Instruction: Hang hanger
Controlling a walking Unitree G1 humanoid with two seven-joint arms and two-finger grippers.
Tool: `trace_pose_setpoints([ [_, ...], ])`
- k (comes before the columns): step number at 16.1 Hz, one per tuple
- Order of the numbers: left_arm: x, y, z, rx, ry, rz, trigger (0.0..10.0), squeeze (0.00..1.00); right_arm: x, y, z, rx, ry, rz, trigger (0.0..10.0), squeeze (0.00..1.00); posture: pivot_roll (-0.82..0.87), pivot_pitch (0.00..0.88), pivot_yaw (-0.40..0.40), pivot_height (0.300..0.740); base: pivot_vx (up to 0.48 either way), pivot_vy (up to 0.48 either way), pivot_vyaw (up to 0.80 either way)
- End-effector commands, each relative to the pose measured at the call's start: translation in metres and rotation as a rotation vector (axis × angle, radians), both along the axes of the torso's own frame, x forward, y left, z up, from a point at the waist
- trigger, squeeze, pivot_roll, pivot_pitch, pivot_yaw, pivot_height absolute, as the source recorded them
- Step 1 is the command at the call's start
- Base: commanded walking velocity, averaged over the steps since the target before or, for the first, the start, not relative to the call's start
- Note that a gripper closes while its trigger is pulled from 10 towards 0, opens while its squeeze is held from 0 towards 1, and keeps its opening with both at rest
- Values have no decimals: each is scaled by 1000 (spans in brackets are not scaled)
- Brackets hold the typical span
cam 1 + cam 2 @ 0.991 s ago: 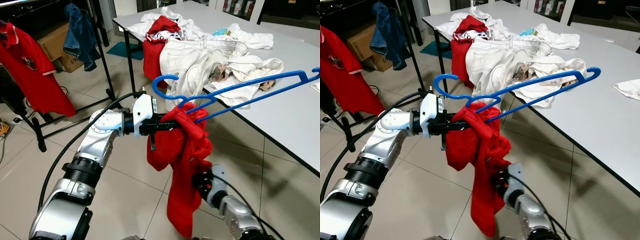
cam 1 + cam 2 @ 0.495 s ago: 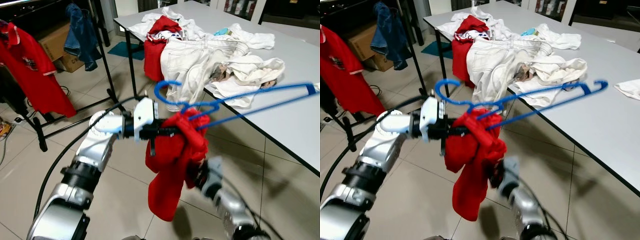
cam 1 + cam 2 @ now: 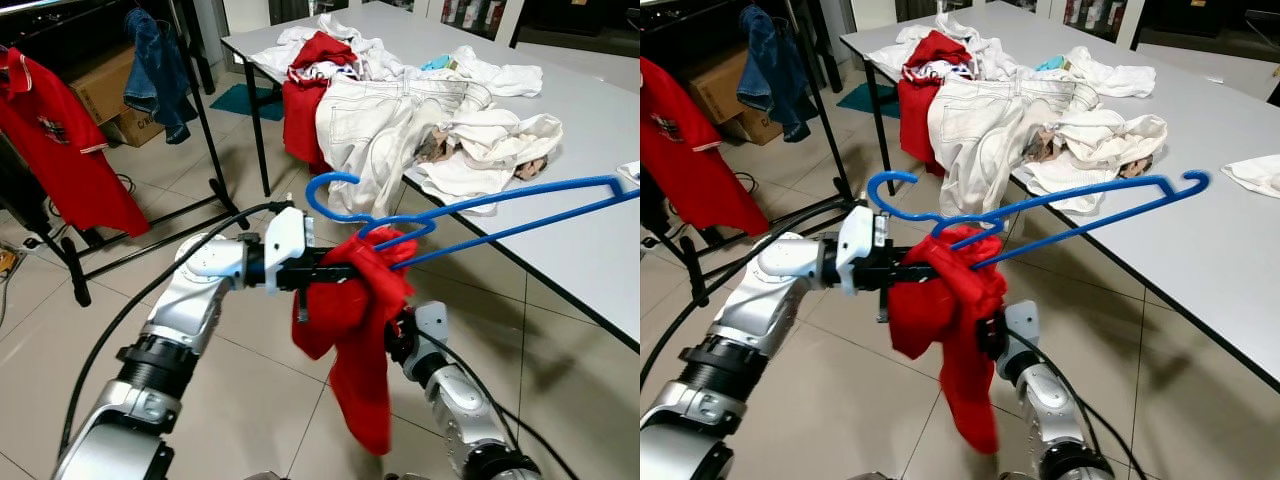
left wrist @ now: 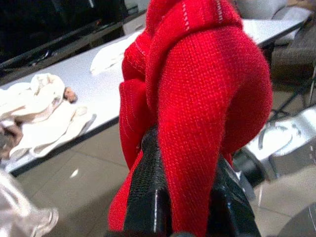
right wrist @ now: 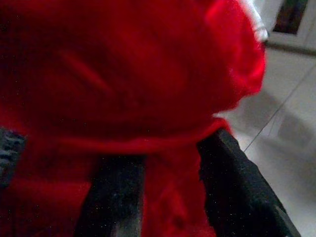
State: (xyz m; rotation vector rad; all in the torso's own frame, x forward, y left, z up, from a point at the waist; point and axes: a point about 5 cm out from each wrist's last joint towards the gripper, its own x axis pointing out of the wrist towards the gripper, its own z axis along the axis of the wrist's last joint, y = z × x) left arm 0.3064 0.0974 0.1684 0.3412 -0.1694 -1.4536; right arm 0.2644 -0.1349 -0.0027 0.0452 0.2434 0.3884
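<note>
While the left gripper (image 3: 350,270) pinches a bunch of the red knitted garment (image 3: 360,330) between its two black fingers (image 4: 148,197), the blue plastic hanger (image 3: 480,208) rides just above it, with its lower bar caught in the top of the cloth. The hanger's hook curls back over the left gripper, toward the wrist, and its long arms reach far out past the fingertips, over the edge of the grey table (image 3: 590,240).

Just under the left gripper, the right gripper (image 3: 990,335) is pressed into the same red garment. In the right wrist view red cloth sits between its fingers (image 5: 232,187), so it looks to be holding a fold.

Farther out, beyond the hanger, a pile of white and red clothes (image 3: 400,100) lies on the table. Off to the left gripper's outer side stands a black clothes rack (image 3: 200,110) with a red shirt (image 3: 60,130) and a blue denim piece (image 3: 155,60) on it.

The garment is soft and floppy and will likely sag and slip. The hanger looks light and stiff, but only cloth holds it, so it may tip. A good place to grab would be the neck under the hook.
</note>
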Motion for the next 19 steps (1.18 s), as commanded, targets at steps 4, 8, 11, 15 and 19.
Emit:
trace_pose_setpoints([
  [4, 0, 5, 2, 23, -29, 14, 10000, 0, 2, -29, 5, -75, -42, -84, 10000, 0, -100, 0, 57, 740, 0, 0, 0],
  [8, -1, 3, -1, 23, -25, 13, 10000, 0, -5, -33, 7, -82, -95, -21, 10000, 0, -109, 0, 52, 740, 0, 0, 0],
  [11, -2, -1, -2, 22, -22, 2, 10000, 0, -3, -18, 10, -49, -109, 16, 10000, 0, -117, 0, 55, 740, 0, 0, 0],
  [15, -3, -6, -4, 15, -17, -8, 10000, 0, 1, -4, 14, 114, -107, -25, 9765, 0, -124, 0, 56, 740, 0, 0, 0],
  [19, -5, -10, -5, -1, -14, -9, 10000, 0, 6, -21, 18, 295, -107, -191, 0, 0, -132, 0, 59, 740, 0, 0, 0],
])
